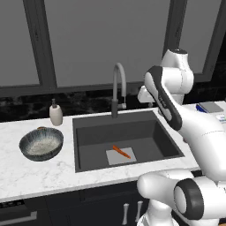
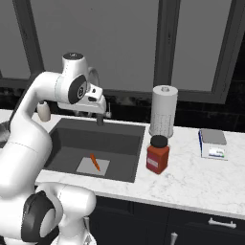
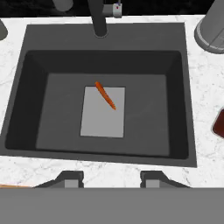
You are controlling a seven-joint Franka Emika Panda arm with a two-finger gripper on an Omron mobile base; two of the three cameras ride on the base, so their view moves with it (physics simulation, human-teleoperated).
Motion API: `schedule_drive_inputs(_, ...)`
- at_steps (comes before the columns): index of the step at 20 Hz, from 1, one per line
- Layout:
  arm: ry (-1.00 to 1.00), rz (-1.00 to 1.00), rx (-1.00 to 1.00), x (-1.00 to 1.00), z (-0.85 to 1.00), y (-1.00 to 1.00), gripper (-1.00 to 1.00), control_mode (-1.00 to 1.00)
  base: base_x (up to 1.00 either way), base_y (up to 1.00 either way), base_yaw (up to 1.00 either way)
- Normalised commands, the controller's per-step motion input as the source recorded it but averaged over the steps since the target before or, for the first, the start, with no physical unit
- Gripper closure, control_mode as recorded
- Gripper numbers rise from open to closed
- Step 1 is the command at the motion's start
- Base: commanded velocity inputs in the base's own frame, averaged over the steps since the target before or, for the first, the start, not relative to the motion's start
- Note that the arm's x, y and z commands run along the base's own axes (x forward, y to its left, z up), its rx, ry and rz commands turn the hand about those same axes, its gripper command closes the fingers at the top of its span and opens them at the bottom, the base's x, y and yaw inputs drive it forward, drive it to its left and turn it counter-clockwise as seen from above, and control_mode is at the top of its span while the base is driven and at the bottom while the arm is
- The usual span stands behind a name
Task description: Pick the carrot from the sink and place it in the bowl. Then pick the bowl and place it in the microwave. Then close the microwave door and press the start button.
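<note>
In the left base view, the carrot (image 1: 121, 152) lies slantwise on the light grey mat (image 1: 121, 156) at the bottom of the sink (image 1: 88, 141). It looks light, stiff and slim, so it could roll between the fingers; a pinch across its middle seems safest. The bowl (image 1: 41, 143) stands on the counter to the left of the sink and holds nothing.

In the right base view, the carrot (image 2: 94, 161) rests on the mat, its far end past the mat's edge. A red jar (image 2: 158, 154) with a dark lid stands right of the basin.

In the hand view, the gripper (image 3: 112, 178) hangs well above the sink with jaws apart and nothing between them; the carrot (image 3: 105, 95) lies below.
</note>
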Motion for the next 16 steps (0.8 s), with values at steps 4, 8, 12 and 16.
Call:
schedule_drive_inputs(4,-0.07,0.0,0.0,-0.39,-0.01,0.0,-1.0,-1.0,0.0,0.0,0.0)
schedule_drive_inputs(8,-0.04,0.03,-0.01,-0.9,-0.18,0.11,-1.0,-1.0,0.0,0.0,0.0)
schedule_drive_inputs(12,-0.01,0.07,-0.01,-0.43,-0.49,0.37,-1.0,-1.0,0.0,0.0,0.0)
schedule_drive_inputs(16,0.17,0.07,0.0,0.09,-0.48,0.22,-1.0,-1.0,0.0,0.0,0.0)
